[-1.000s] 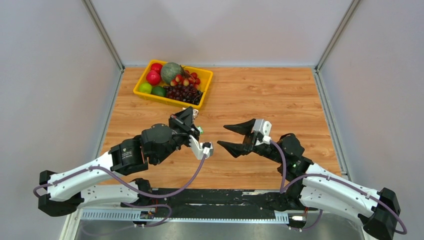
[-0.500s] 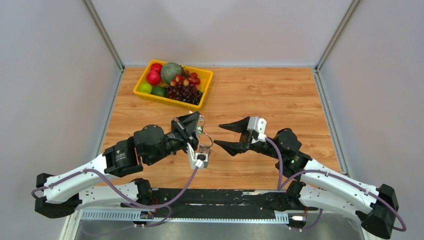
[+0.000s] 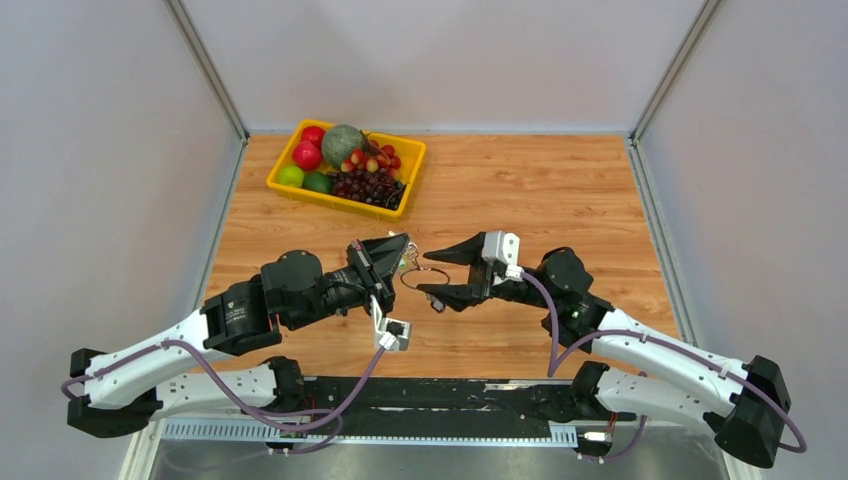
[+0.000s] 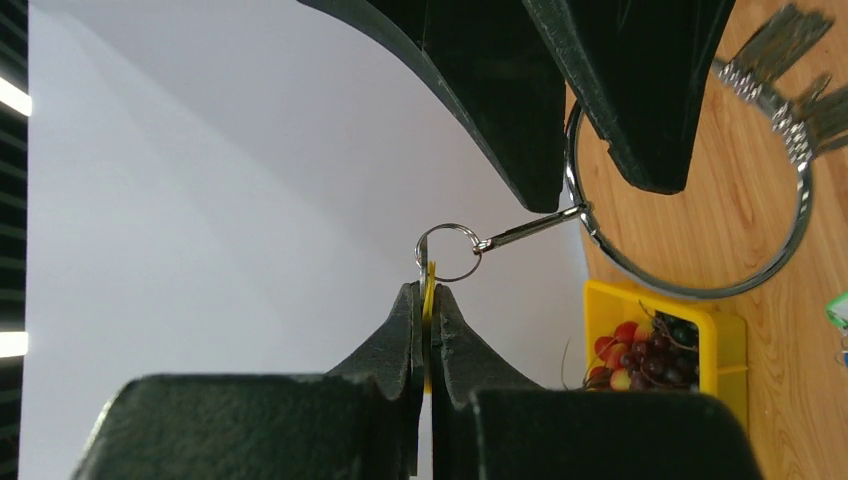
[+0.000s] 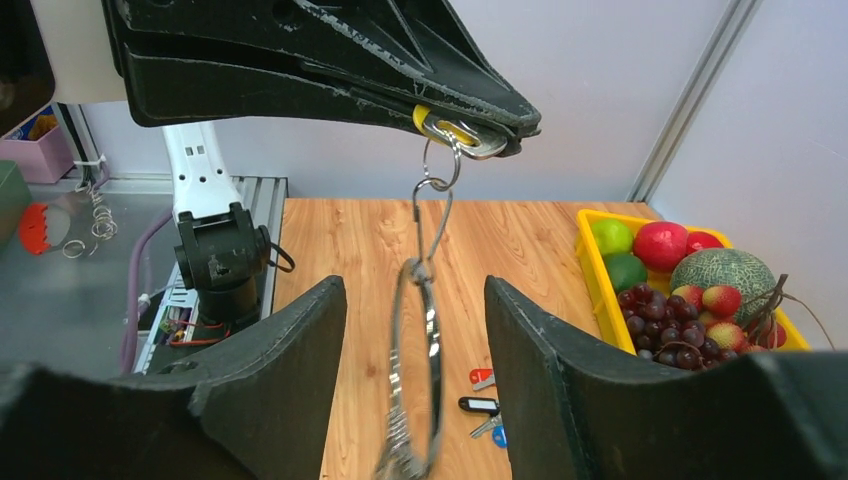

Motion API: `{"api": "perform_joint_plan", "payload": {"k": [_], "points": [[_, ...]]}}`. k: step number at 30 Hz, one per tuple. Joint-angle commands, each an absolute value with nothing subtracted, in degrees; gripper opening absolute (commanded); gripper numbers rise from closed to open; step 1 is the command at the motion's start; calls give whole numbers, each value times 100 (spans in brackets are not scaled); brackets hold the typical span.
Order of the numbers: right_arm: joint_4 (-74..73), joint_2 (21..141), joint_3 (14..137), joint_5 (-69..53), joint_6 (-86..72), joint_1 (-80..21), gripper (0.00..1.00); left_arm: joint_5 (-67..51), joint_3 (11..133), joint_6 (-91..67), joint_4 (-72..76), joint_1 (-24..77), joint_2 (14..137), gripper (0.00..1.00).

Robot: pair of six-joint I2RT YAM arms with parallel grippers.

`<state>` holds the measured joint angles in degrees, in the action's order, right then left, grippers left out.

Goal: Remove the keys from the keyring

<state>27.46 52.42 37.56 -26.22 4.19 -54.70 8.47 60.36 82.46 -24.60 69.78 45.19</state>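
The left jaws are pressed fully together on a thin yellow tag [image 4: 428, 300], which shows edge-on between the two fingers. A small split ring [image 4: 448, 252] hangs from that tag. A slim silver clasp [image 4: 525, 230] links it to the keyring [image 5: 433, 350], so the big wire loop hangs in the air over the near half of the tabletop [image 3: 560, 190], just right of the left jaws.

The right jaws reach in from the right and stand partly open, with one finger on each side of the loop. In the right wrist view the loop sits edge-on in the gap, apart from both fingers [image 5: 560, 370]. In the left wrist view the black tips overlap the wire, and I cannot tell whether either one touches it there.

A bunch of silver keys [image 4: 790, 45] is threaded on the keyring, fanned out on the side away from the clasp. Three more keys lie close together on the wood below the loop: a red-headed key [image 5: 482, 378], a black-headed key [image 5: 478, 405] and a blue-headed key [image 5: 497, 436]. A green tag [image 4: 838, 310] also lies on the wood, cut off by the edge of the left wrist view.

At the far left corner of the tabletop stands a yellow tray [image 3: 330, 200] of fruit. It holds dark grapes [image 3: 370, 187], a grey-green melon [image 3: 342, 143], red fruit and two limes.
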Motion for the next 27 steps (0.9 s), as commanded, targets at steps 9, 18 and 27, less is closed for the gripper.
{"api": "perform_joint_plan", "payload": {"k": [9, 18, 27], "points": [[3199, 5378, 4126, -2978, 349, -5477, 55, 130, 6201, 7992, -2232, 7019, 4427, 0], [3210, 5546, 4280, -3131, 308, -5482, 43, 120, 6199, 8006, -2211, 7014, 4460, 0], [3230, 5472, 4212, -3232, 290, -5477, 41, 36, 6229, 7980, -2206, 7012, 4449, 0]]}}
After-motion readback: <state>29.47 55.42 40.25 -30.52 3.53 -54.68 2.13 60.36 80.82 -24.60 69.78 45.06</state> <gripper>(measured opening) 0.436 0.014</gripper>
